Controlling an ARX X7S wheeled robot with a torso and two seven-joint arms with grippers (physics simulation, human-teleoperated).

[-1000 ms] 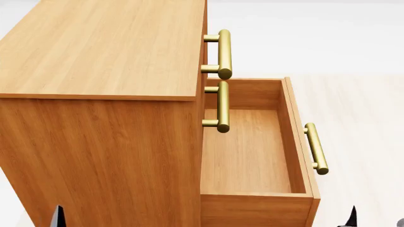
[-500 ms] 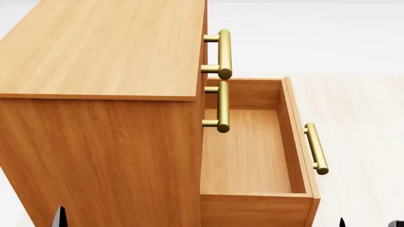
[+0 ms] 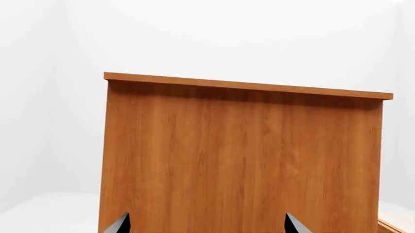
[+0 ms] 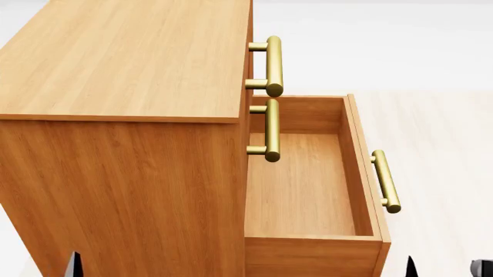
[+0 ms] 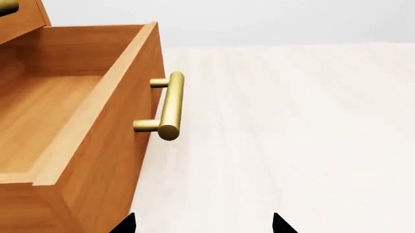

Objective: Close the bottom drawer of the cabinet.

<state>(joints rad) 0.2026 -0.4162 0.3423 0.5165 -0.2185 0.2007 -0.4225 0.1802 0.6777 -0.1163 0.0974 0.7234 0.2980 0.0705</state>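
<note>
The cabinet (image 4: 123,115) fills the left of the head view, tall and orange-brown. Its bottom drawer (image 4: 308,184) stands pulled far out, plain wood inside and empty, with a brass bar handle (image 4: 387,182) on its front. The two upper drawers are shut, with their brass handles (image 4: 273,63) above it. My left gripper (image 3: 207,228) is open and faces the cabinet's plain side panel (image 3: 240,160) without touching it. My right gripper (image 5: 203,227) is open and empty, low beside the drawer's front (image 5: 123,145), short of its handle (image 5: 170,106).
Plain white floor (image 4: 439,133) stretches right of the drawer and beyond it. White walls stand behind the cabinet. One dark fingertip (image 4: 73,264) of the left gripper and one of the right show at the head view's lower edge.
In the head view the right gripper's fingertip has shifted a little to the left, toward the drawer's front. The drawer and left gripper have not moved.
</note>
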